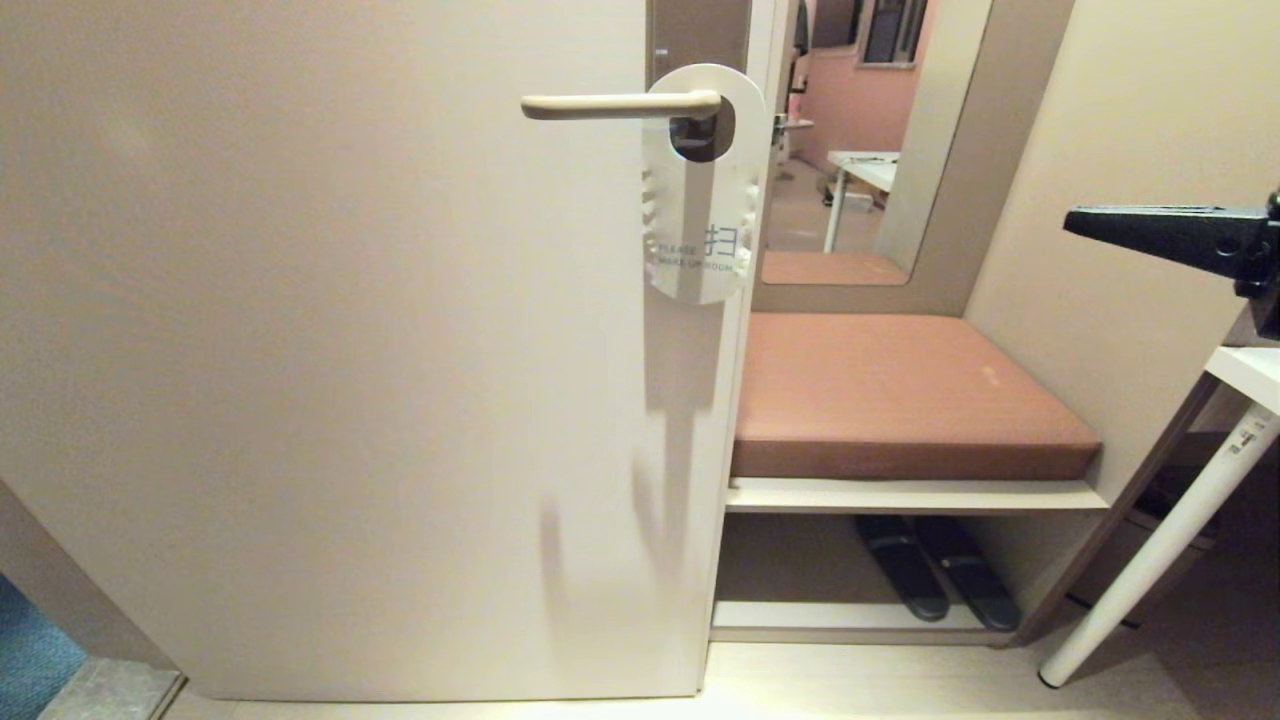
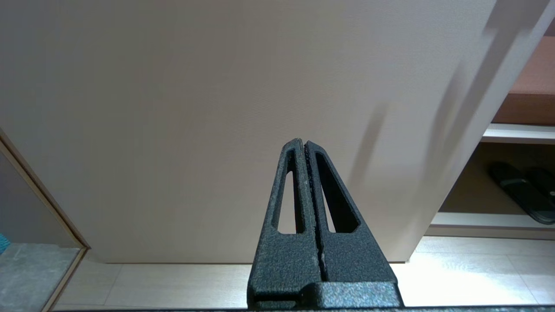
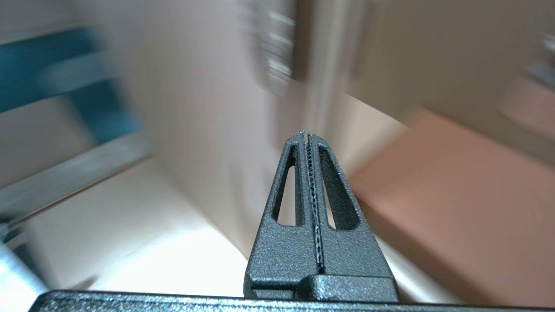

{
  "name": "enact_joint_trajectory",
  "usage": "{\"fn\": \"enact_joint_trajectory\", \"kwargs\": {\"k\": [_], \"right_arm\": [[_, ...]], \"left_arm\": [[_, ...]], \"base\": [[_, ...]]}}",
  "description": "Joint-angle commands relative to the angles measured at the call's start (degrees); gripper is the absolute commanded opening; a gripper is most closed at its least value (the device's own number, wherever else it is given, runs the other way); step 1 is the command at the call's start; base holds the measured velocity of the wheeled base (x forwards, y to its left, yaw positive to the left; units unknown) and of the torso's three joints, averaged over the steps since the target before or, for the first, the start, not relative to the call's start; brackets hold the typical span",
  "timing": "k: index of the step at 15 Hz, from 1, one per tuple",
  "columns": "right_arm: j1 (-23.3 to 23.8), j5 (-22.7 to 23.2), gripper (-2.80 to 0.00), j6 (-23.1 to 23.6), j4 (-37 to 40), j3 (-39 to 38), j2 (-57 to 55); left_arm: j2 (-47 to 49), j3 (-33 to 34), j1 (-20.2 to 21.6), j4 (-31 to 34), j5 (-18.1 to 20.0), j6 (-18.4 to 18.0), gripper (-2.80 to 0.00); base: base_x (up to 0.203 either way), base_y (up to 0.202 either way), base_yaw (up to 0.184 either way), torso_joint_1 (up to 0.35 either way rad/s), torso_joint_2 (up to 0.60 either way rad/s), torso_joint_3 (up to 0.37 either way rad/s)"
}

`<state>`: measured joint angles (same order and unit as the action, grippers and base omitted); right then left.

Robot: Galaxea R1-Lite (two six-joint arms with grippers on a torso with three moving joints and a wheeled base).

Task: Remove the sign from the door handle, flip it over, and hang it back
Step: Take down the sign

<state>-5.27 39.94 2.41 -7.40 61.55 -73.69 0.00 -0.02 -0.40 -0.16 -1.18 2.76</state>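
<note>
The flat white oblong sign [image 1: 700, 215] with rounded ends hangs by its large hole on the slim cream-beige lever door handle [image 1: 620, 104], near the right edge of the pale beige door [image 1: 330, 350]. Its visible face is white with small grey-blue lettering, "PLEASE" and a line beneath it, plus a Chinese character. Only the head view shows the sign clearly.

At the right edge of that view the right hand [image 1: 1075, 220], black and tapered, points left, well apart from the sign, and from this side the state of its tips is not readable. The right wrist view settles it: the right hand [image 3: 307, 135] has its two textured black fingers [image 3: 295, 242] pressed together with nothing between them. That view is blurred; a pale smeared shape in the distance may be the sign, though this is uncertain.

The left hand [image 2: 302, 142] appears in the left wrist view alone, pressed together and empty, facing the low part of the door. The head and left wrist views show the brown cushioned bench [image 1: 900, 390] to the right, with dark slippers [image 1: 935, 578] on the shelf beneath it.
</note>
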Motion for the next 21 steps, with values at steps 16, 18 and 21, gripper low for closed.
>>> {"fn": "enact_joint_trajectory", "kwargs": {"k": [16, 18, 21], "right_arm": [[-6.34, 22.90, -2.80, 0.31, -19.15, 10.78, -26.31], [-6.34, 22.90, -2.80, 0.91, -19.21, 10.87, -27.11], [-6.34, 22.90, 0.00, 2.85, -19.15, 11.04, -27.90]], "left_arm": [[0.09, 0.02, 0.05, -0.02, -0.05, 0.06, -2.80], [0.09, 0.02, 0.03, -0.02, -0.05, 0.06, -2.80], [0.09, -0.06, 0.05, -0.02, -0.05, 0.06, -2.80]], "base": [[0.000, 0.000, 0.000, 0.000, 0.00, 0.000], [0.000, 0.000, 0.000, 0.000, 0.00, 0.000], [0.000, 0.000, 0.000, 0.000, 0.00, 0.000]]}}
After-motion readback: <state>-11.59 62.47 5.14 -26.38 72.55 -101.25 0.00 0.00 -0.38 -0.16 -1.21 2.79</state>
